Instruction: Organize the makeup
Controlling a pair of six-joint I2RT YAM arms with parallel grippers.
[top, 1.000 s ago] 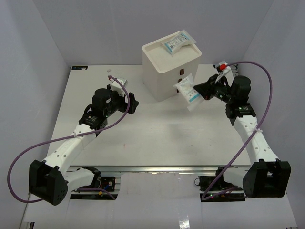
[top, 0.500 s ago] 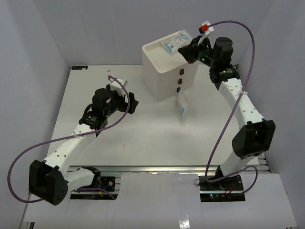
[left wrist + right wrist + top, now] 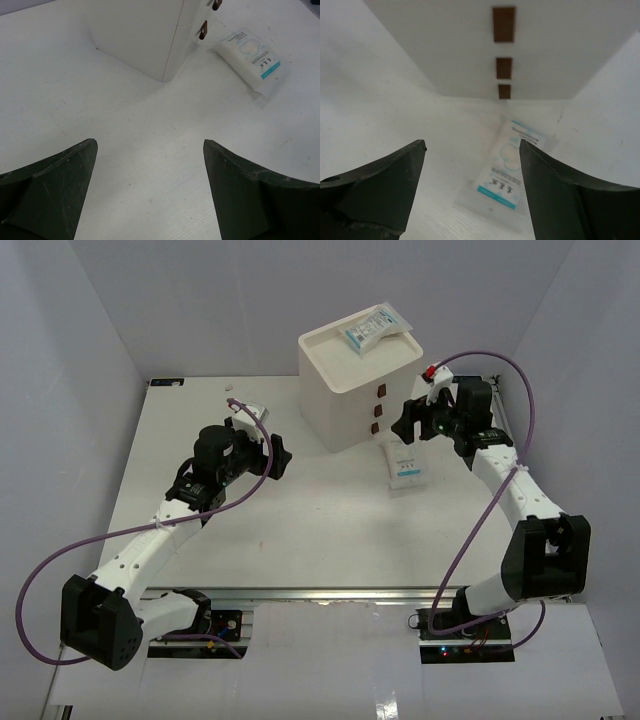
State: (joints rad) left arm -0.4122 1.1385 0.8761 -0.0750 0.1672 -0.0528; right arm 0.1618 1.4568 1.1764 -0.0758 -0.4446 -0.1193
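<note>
On my overhead feed the right fingers (image 3: 403, 428) hang just off the right face of the white box (image 3: 345, 390), beside the column of brown handles (image 3: 377, 410). Through the right wrist camera I see both dark fingers (image 3: 380, 190) spread wide apart with nothing between them, pointing at the box front (image 3: 520, 40) and its three handles (image 3: 504, 67).

A flat white sachet (image 3: 405, 466) with blue print lies on the counter (image 3: 300, 530), just near of the box's right corner and below the right fingers, not touching them. In the right wrist view the sachet (image 3: 507, 170) lies flat between the two finger tips, close to the foot of the box.

A second sachet (image 3: 372, 330), also printed in blue, rests on top of the box at its far right corner, partly overhanging the edge.

The left fingers (image 3: 280, 455) hover over the counter left of the box, well apart from it. My left wrist camera shows these fingers (image 3: 55, 185) wide apart and empty, aimed at the box's near corner (image 3: 135, 35), with the sachet (image 3: 252, 55) lying to the right beyond a handle (image 3: 202, 30).
</note>
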